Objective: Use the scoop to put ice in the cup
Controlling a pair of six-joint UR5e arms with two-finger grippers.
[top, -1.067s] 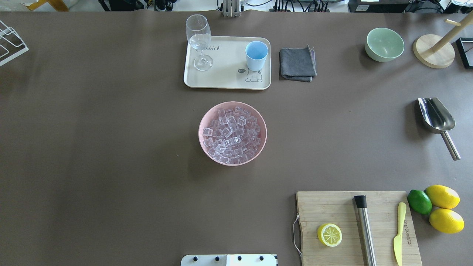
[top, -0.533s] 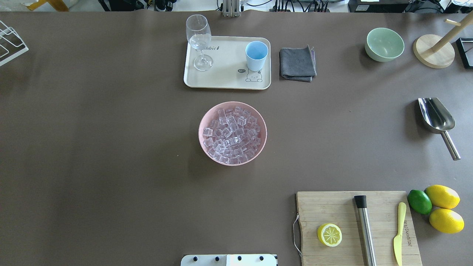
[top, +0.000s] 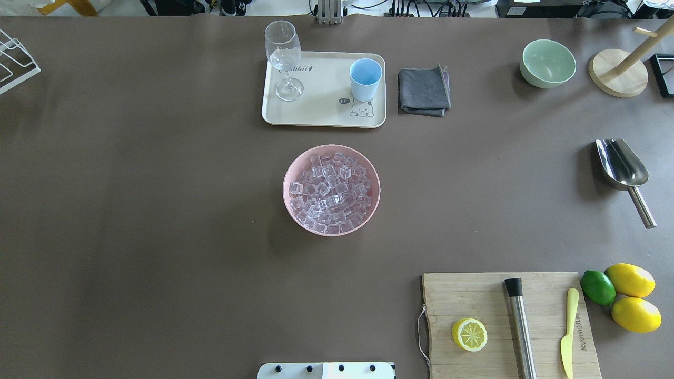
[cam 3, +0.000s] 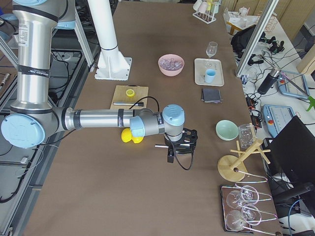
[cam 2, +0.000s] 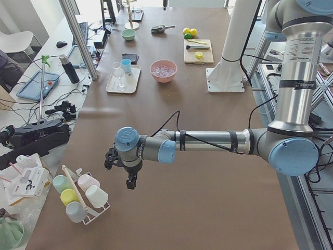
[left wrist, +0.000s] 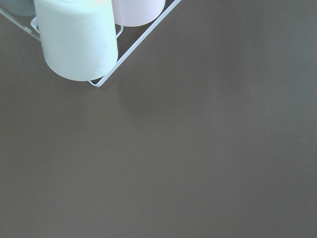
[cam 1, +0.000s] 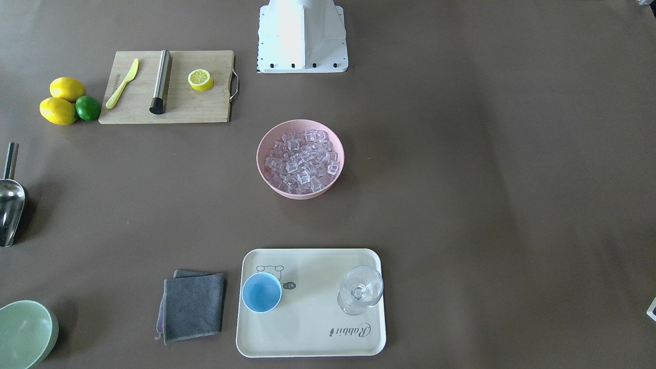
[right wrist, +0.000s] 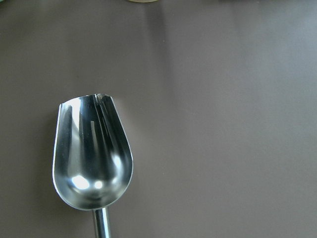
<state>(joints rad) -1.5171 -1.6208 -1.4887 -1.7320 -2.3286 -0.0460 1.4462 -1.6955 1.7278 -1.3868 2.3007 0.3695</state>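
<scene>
We take the pink bowl (top: 285,189) as our mark. It holds the ice (top: 330,190). Left of the bowl, the bench (top: 131,210) runs wide and open to the picture's edge, so there is lots of room. Behind the bowl, away from the robot, sits a tray (top: 321,108). The cup (top: 365,79) stands on its right end and a glass (top: 284,52) on its left end. The tray says "Rabbit". The scoop (top: 621,166) lies far right of the bowl, near the picture's edge, touching nothing. The front view cuts off part of it, and the right wrist view cuts off its handle. The board (top: 474,295), near and right of the bowl, has small writing we cannot read. The left jaws and right jaws show only from the side. We cannot tell how wide they are, but both hold nothing.
</scene>
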